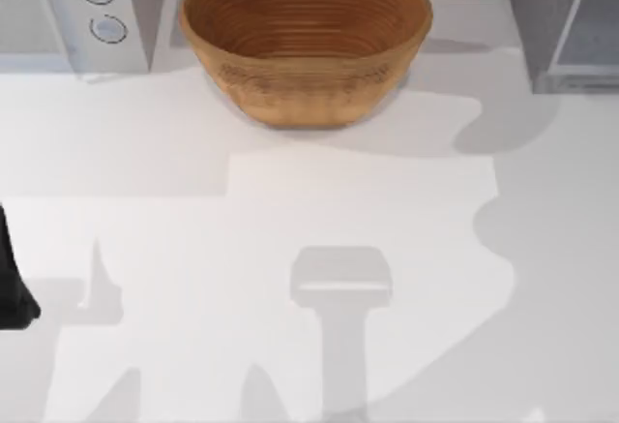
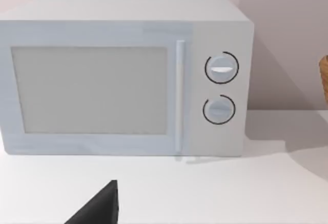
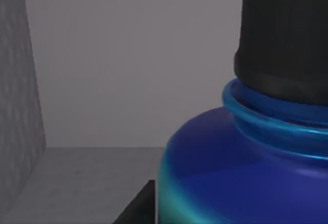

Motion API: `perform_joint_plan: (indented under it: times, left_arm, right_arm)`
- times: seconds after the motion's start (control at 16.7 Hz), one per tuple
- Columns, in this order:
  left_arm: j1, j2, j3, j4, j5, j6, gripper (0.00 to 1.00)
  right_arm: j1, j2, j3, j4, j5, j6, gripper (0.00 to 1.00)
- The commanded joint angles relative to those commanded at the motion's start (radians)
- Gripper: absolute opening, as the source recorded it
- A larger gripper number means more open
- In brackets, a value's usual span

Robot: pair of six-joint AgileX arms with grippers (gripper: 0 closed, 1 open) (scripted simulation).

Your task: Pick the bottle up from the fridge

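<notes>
Bottle pickup, right arm working inside the fridge point(image 1: 566, 26), grey cabinet sitting at far right of table point(image 1: 290, 200) in the top view, glass panel angling out as if door swung open for access. Largest to smallest:

Table: white, bare in front, carrying arm shadows near the middle and front.

White appliance point(image 2: 123, 75): two round dials, door closed, sitting far left of table; filling most of the left wrist view because that camera is pointing straight at it. Not part of the task.

Woven basket point(image 1: 306, 38): standing at the back centre, between appliance and fridge, well apart from both. Likely the drop spot later, judging only from its position; not stated in the task.

Fridge interior in the right wrist view: grey back wall, side wall, floor.

Bottle point(image 3: 241, 167): upright in the fridge, blue body, teal tint low down, black cap on top, looming very close to the wrist camera, so gripper probably closing in for a grasp.

Right gripper: dark finger edge point(image 3: 137, 208) peeking just beside the bottle body; touching or not, cannot tell; apart or clamped, cannot tell.

Left gripper: dark tip point(image 2: 97, 208) hovering over the table in front of the appliance, parked at the left edge; jaw state cannot tell.

Bottle lifted yet or not, cannot tell, base out of view.
</notes>
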Motion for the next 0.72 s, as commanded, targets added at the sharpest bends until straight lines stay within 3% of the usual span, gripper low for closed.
perform_joint_plan:
  times: [0.36,0.72]
  left_arm:
    - [0.0,0.0,0.0,0.0,0.0,0.0,1.0]
    - [0.0,0.0,0.0,0.0,0.0,0.0,1.0]
  right_arm:
    - [-0.035,-0.151,-0.262,0.101,-0.039,0.001,0.0]
    - [-0.036,-0.175,-0.304,0.118,-0.046,0.003,0.0]
